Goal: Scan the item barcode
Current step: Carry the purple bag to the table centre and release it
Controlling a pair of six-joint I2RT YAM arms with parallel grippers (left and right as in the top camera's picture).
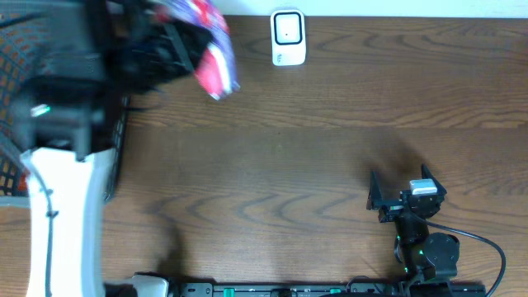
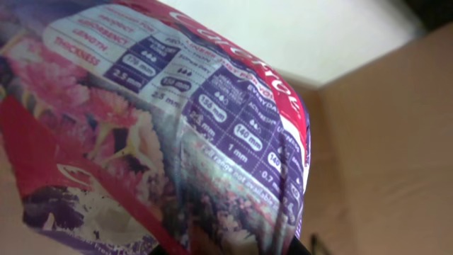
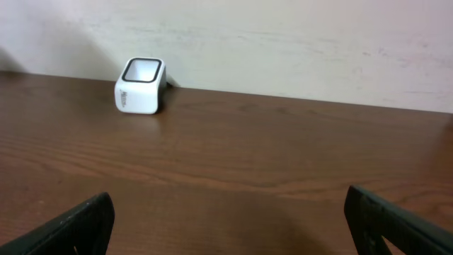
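Observation:
The item is a soft red and purple flowered packet [image 1: 211, 49], held above the table's far left, just left of the white scanner [image 1: 288, 38]. My left gripper [image 1: 183, 45] is shut on the packet's near end. In the left wrist view the packet [image 2: 163, 127] fills the frame with its printed size chart facing the camera, and my left gripper [image 2: 233, 249] is almost hidden beneath it. No barcode shows in any view. My right gripper [image 1: 403, 186] stands open low at the front right with nothing between its fingers. The right wrist view shows the scanner [image 3: 141, 86] far off by the wall.
A grey mesh basket [image 1: 15, 49] stands at the far left, partly under the left arm. A light wall runs behind the table's back edge. A black cable [image 1: 483, 239] loops from the right arm's base at the front right.

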